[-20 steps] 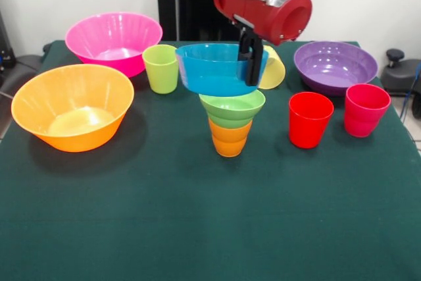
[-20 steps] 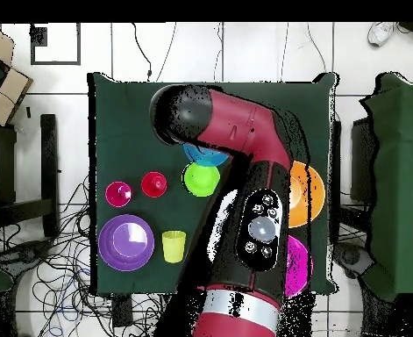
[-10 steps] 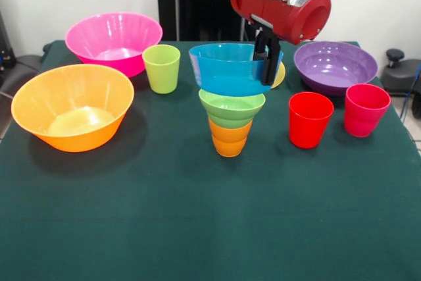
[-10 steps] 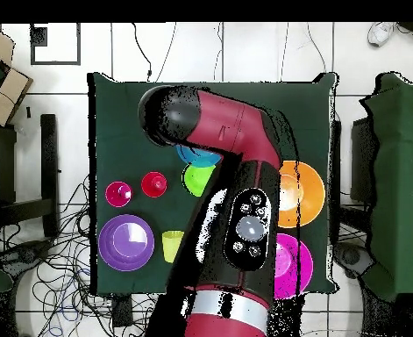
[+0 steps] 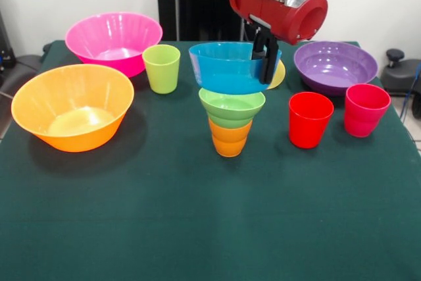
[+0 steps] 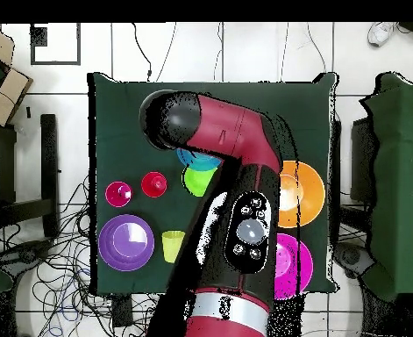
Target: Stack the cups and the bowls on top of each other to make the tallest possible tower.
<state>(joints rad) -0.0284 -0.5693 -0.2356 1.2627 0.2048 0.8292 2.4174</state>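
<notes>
An orange ribbed cup [image 5: 230, 139] stands at mid-table with a small light green bowl [image 5: 231, 107] on it. The small blue bowl [image 5: 228, 68] is level and held above them, nearer the front camera than the green bowl. My gripper [image 5: 265, 58] is shut on the blue bowl's right rim, one finger inside and one outside. In the overhead view the arm covers the gripper; only parts of the blue bowl [image 6: 195, 159] and green bowl [image 6: 195, 182] show.
Left of the stack stand a large orange bowl [image 5: 72, 104], a large pink bowl [image 5: 113, 41] and a lime cup [image 5: 161, 68]. To the right are a purple bowl [image 5: 335, 65], a red cup [image 5: 310, 119], a pink-red cup [image 5: 366, 109] and a pale yellow cup [image 5: 281, 76] behind the gripper.
In the front view the gripper has carried the blue bowl to the right, from off-centre to roughly in line with the green bowl, but still nearer the camera. It has hardly moved in the last half second.
</notes>
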